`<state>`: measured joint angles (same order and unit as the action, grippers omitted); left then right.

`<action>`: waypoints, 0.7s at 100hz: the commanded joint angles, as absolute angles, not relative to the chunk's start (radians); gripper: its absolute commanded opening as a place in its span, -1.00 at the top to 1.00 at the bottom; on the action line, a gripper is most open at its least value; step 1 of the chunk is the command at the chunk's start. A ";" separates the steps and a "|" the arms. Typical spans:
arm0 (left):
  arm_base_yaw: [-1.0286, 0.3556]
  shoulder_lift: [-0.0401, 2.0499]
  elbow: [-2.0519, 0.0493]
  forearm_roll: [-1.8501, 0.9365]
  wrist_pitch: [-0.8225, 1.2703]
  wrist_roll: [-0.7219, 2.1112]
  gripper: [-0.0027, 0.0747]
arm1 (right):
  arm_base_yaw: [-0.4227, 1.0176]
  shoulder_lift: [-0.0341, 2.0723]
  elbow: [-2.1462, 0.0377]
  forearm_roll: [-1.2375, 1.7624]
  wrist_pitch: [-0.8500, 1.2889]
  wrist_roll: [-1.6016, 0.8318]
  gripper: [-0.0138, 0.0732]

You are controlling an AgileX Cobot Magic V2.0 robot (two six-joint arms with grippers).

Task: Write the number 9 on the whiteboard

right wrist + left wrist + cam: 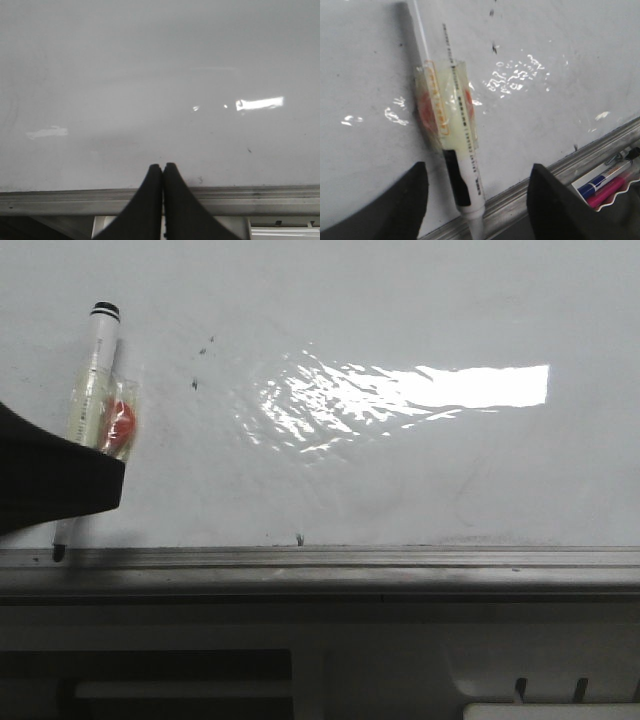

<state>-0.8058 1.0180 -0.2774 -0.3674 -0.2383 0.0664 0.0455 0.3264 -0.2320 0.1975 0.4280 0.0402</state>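
The left pincer (477, 200), spread wide, straddles the marker (451, 150) lying on the whiteboard (400, 480) beside its grey rail (400, 562). Grip the barrel squarely (no number 9 drawn yet). The right pincer (163, 170) is pressed together, empty.

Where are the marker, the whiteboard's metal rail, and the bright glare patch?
marker (98, 360): front view, on its white barrel below the black end.
metal rail (400, 560): front view, middle of the grey strip.
glare patch (470, 386): front view, on the bright rectangle.
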 commanded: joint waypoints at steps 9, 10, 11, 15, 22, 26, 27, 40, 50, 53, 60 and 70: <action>-0.815 1.032 -0.309 -0.372 -0.305 0.061 0.72 | 0.087 0.343 -0.267 0.203 0.329 0.036 0.84; -0.812 1.032 -0.309 -0.372 -0.305 0.061 0.79 | 0.093 0.343 -0.267 0.203 0.329 0.036 0.84; -0.812 1.032 -0.309 -0.372 -0.305 0.061 0.83 | 0.096 0.343 -0.267 0.203 0.332 0.036 0.84; -0.810 1.032 -0.309 -0.372 -0.307 0.061 0.98 | 0.118 0.343 -0.267 0.203 0.343 0.036 0.84; -0.810 1.032 -0.309 -0.376 -0.307 0.061 0.98 | 0.172 0.343 -0.267 0.196 0.362 0.035 0.84; -0.810 1.032 -0.309 -0.376 -0.307 0.061 0.98 | 0.212 0.343 -0.271 0.189 0.376 0.034 0.84; -0.810 1.032 -0.309 -0.376 -0.307 0.061 0.98 | 0.219 0.343 -0.273 0.188 0.381 0.031 0.84; -0.810 1.030 -0.309 -0.353 -0.307 0.061 0.98 | 0.332 0.363 -0.305 0.172 0.406 0.006 0.84; -0.823 1.009 -0.321 -0.300 -0.303 0.061 0.98 | 0.403 0.412 -0.358 0.183 0.420 0.000 0.83; -0.830 0.999 -0.326 -0.275 -0.303 0.061 0.98 | 0.424 0.430 -0.385 0.189 0.427 -0.024 0.82; -0.854 0.978 -0.340 -0.177 -0.303 0.061 0.98 | 0.482 0.480 -0.447 0.216 0.448 -0.099 0.70; -0.898 0.955 -0.358 -0.033 -0.303 0.061 0.98 | 0.566 0.569 -0.544 0.252 0.465 -0.114 0.35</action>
<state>-0.8638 0.9855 -0.3131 -0.1446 -0.2300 0.0664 0.5045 0.4930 -0.4348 0.2131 0.5139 -0.0756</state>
